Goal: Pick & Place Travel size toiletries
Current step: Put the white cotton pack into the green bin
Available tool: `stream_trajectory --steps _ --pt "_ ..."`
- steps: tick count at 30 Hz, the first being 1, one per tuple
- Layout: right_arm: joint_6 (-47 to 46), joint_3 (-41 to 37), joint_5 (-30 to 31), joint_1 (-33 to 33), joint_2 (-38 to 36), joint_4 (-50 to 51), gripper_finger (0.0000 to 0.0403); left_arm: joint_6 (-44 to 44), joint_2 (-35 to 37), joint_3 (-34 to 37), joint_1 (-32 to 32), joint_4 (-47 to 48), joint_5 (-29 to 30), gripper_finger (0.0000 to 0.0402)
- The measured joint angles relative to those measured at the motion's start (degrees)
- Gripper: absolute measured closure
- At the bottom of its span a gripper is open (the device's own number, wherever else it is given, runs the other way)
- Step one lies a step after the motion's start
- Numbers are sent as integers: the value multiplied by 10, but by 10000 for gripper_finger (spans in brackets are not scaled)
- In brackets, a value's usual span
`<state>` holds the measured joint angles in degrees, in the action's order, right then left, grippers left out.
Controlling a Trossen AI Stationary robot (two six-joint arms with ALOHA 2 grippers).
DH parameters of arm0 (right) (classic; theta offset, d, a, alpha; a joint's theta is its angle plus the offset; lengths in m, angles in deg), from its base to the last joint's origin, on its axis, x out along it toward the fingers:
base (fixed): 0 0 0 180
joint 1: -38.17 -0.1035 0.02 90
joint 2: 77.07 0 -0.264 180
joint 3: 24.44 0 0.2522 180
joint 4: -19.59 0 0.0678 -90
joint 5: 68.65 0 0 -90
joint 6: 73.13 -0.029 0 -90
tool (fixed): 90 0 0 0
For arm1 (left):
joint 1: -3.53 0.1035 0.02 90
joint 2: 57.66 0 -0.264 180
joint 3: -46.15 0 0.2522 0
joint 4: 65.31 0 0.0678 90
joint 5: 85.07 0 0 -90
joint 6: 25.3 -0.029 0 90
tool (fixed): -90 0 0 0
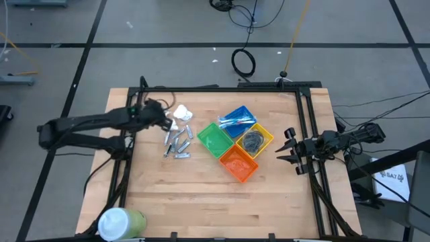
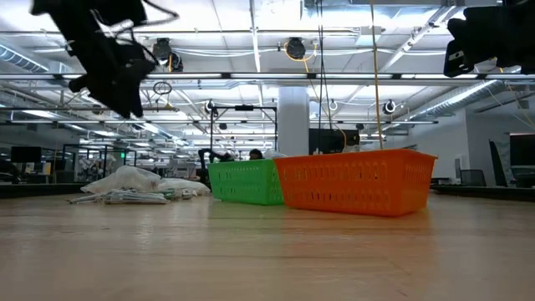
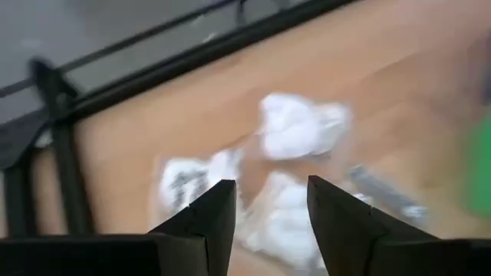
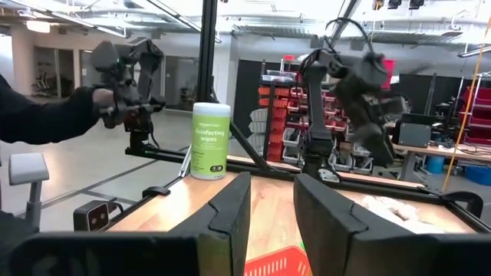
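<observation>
The left gripper point(image 3: 265, 205) hung with jaws apart and empty, well above the white packets point(image 3: 295, 126). Silver pieces point(image 1: 178, 143) lay just in front of them, near the green bin point(image 1: 213, 139). The right gripper point(image 1: 290, 149) waited slightly open and empty, well apart, beyond the orange bin point(image 1: 239, 164).

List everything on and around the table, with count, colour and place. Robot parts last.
white packets: a few, white, left of the bins
metal pieces: several, silver, below the packets
green bin: one, looks empty
blue bin: one, holds blue-and-white sticks
yellow bin: one, holds a dark grey wad
orange bin: one, looks empty
wipes can: one, green and white, near-left table corner
table: one, pale wood
left gripper: open, raised over the packets
right gripper: slightly open, at the table's right edge
</observation>
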<state>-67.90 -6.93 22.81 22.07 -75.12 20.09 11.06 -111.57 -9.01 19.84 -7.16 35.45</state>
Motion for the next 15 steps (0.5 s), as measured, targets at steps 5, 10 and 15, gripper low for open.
stream_trajectory --steps 5,10,15 --pt "0 0 0 0 0 0 312 3 -116 -11 51 4 -6 242" --pt "0 0 0 0 0 0 312 4 -201 -12 111 -36 -85 228" --pt "0 0 0 0 0 0 312 4 -258 -12 162 -64 -124 178"
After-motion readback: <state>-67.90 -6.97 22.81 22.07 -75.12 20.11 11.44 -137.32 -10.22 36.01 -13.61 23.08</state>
